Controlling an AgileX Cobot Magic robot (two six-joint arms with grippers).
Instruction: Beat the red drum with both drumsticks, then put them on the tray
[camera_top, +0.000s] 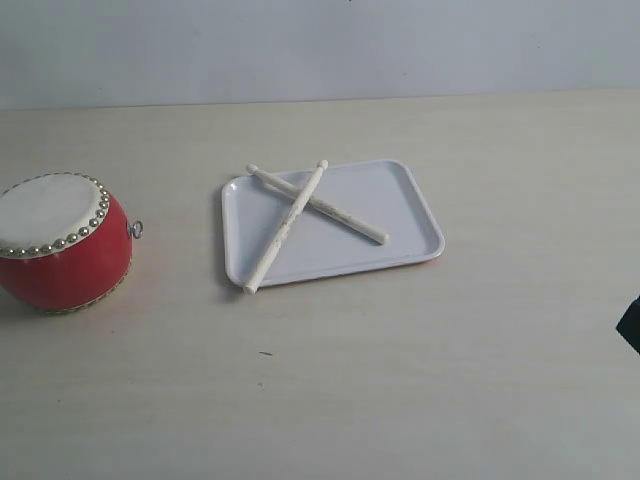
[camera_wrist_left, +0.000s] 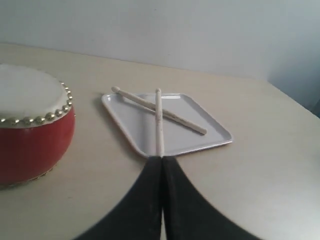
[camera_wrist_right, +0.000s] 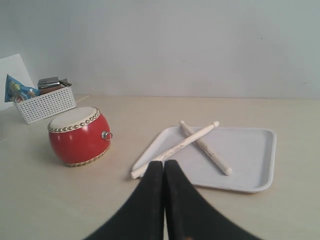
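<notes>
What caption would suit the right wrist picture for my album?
Two drumsticks lie crossed on the white tray beside the red drum, seen past closed fingers.

Red drum upright at left on table. White tray at centre, well apart. Two drumsticks crossed on tray, one end overhanging near-left rim.

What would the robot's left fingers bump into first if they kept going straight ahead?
Hard to say; the left gripper, fingers shut, lines up in the picture with the near end of the drumstick overhanging the tray. Their height is unclear, so they might pass above.
</notes>
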